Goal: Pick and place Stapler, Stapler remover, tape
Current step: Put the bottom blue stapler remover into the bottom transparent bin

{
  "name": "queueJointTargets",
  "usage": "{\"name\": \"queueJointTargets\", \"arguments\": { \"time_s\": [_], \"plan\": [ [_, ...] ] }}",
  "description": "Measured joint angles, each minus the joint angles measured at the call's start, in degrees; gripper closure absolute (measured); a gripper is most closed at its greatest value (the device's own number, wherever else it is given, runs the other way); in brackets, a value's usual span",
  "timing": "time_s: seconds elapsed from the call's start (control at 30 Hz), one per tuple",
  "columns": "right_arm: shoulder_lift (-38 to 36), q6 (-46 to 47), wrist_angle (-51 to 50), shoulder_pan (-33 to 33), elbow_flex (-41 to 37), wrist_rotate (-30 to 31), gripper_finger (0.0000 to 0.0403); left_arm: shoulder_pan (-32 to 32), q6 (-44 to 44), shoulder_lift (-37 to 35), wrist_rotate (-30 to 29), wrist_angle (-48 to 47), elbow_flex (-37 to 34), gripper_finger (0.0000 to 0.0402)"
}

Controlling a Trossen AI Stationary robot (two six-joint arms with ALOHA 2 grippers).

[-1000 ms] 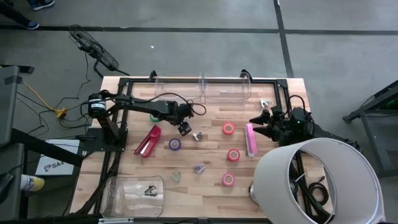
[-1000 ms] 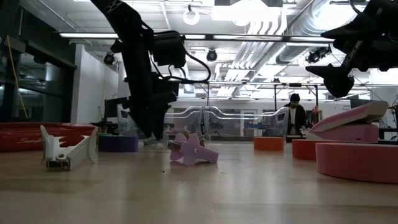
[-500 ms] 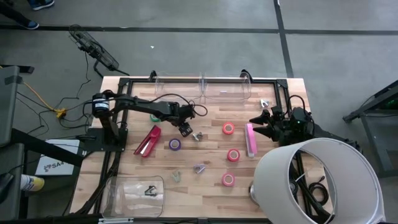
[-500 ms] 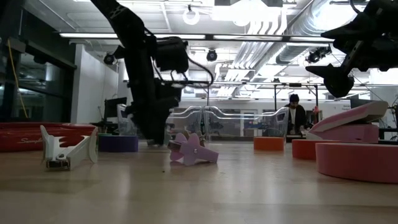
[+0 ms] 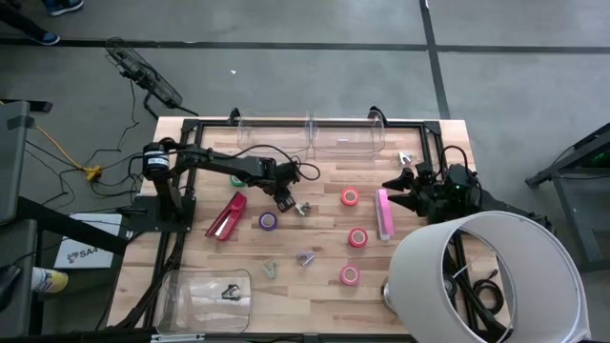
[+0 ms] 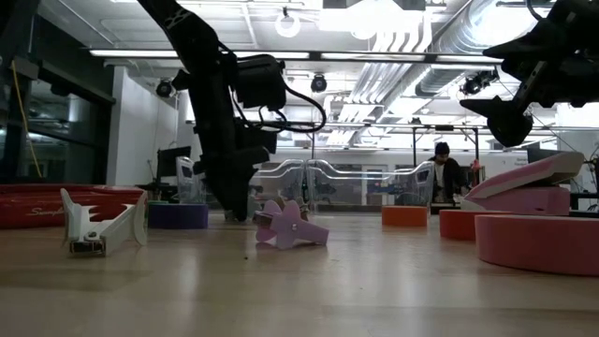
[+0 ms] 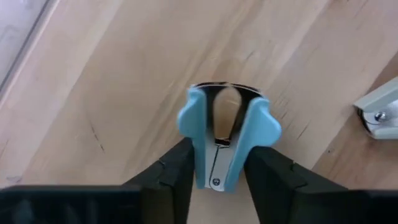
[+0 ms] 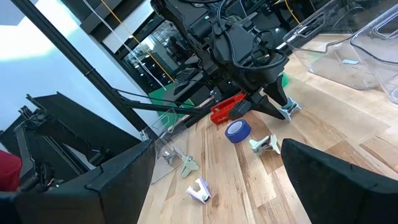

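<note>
Two dark fingers (image 7: 176,177) of the left gripper (image 7: 219,148) pinch the blue staple remover (image 7: 224,134) by its flanks. It lies flat on the table (image 5: 305,291), mid-table and left of centre, near the purple tape roll (image 5: 269,221). The remover's rear end shows between the fingers. Its plastic wings are smooth and rounded, and its curved metal claws face away from the wrist. A pale remover (image 7: 379,112) is cut off at the frame's edge. From above, the left gripper (image 5: 289,203) covers the blue remover, and the arm hides part of the green tape roll (image 5: 236,179).

The right gripper (image 5: 408,187) hangs over the table's right edge with its fingers spread wide and nothing between them. It is just beside the pink stapler (image 5: 384,214), whose top is tilted up. A large white cylinder (image 5: 486,276) blocks the table's near right corner.

The tabletop is pale wood with fine grain. Three pink tape rings (image 5: 357,237) lie right of centre, and a red stapler (image 5: 226,216) lies on the left. Clear plastic bins (image 5: 310,133) line the far edge. In the low view, a lilac remover (image 6: 290,227) lies just right of the left gripper's fingertips.
</note>
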Motion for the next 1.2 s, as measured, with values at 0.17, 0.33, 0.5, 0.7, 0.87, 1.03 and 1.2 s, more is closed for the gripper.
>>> {"name": "queueJointTargets", "arguments": {
  "time_s": [0.17, 0.33, 0.5, 0.7, 0.87, 1.03, 1.2],
  "plan": [
    [0.00, 0.00, 0.00, 0.02, -0.01, -0.02, 0.0063, 0.02, 0.00, -0.51, 0.46, -0.14, -0.02, 0.0319],
    [0.00, 0.00, 0.00, 0.02, -0.02, 0.00, 0.0063, 0.09, 0.00, -3.25, 0.60, -2.20, -0.42, 0.0319],
    [0.00, 0.00, 0.00, 0.02, -0.02, -0.01, 0.0063, 0.07, 2.22, -8.02, 1.87, -8.27, -0.11, 0.0319],
    [0.00, 0.00, 0.00, 0.01, -0.02, 0.00, 0.0063, -1.04, 6.36, -14.88, 6.55, -17.82, -0.09, 0.0319],
    [0.00, 0.00, 0.00, 0.00, -0.02, -0.02, 0.0063, -1.97, 7.89, -21.33, 9.66, -25.10, -0.07, 0.0319],
    [-0.01, 0.00, -0.10, 0.02, -0.02, -0.02, 0.0063, -2.34, 6.99, -28.14, 14.50, -30.23, -0.07, 0.0319],
    [0.03, 0.00, -0.20, 0.01, -0.02, 0.00, 0.0063, -5.30, 4.13, -34.61, 17.06, -34.93, -0.07, 0.0319]
  ]
}}
